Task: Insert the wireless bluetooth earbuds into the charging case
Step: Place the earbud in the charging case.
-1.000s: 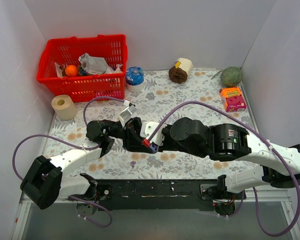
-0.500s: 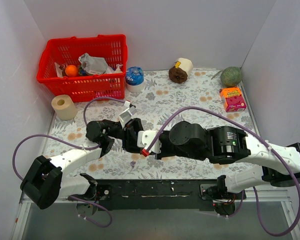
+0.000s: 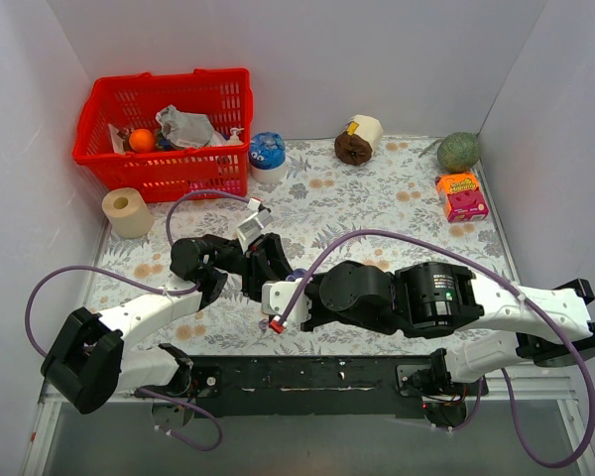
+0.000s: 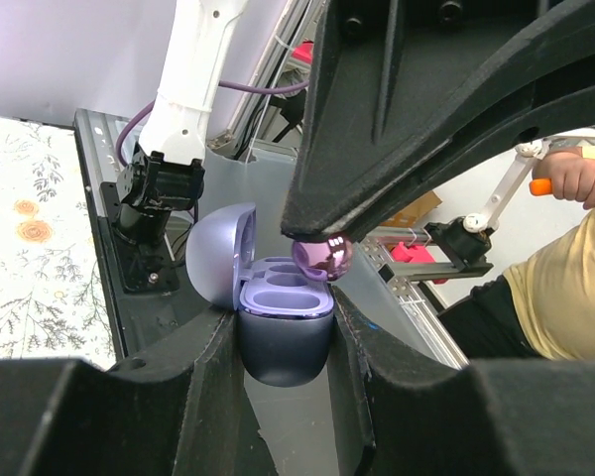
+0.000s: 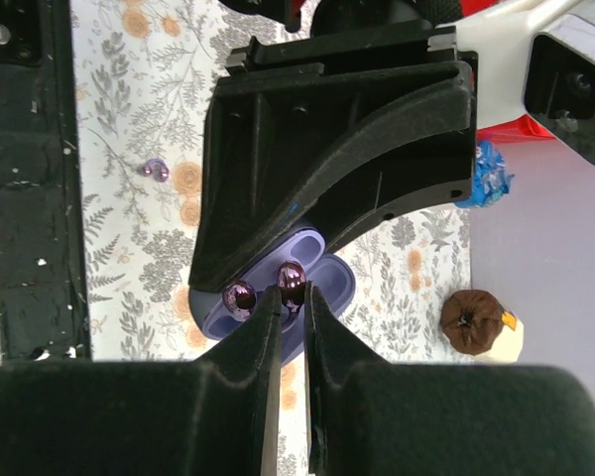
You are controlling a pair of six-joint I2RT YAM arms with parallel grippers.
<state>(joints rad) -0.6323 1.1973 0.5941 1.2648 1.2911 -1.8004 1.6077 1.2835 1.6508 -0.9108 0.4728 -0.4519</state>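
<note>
The left gripper (image 4: 284, 347) is closed on the case (image 4: 286, 322), with 1 finger on each side. It holds the case in the air, with the lid (image 4: 216, 263) open to one side. In the left wrist view the 2 sockets of the case look empty. The right gripper (image 5: 290, 297) is pinching 1 earbud (image 5: 292, 279), glossy and purple, just above the open case, over the socket far from the lid. I cannot tell if it touches the rim. The other earbud (image 5: 156, 170) lies on the flowered table (image 3: 377, 188), near the front edge and well apart from the case.
</note>
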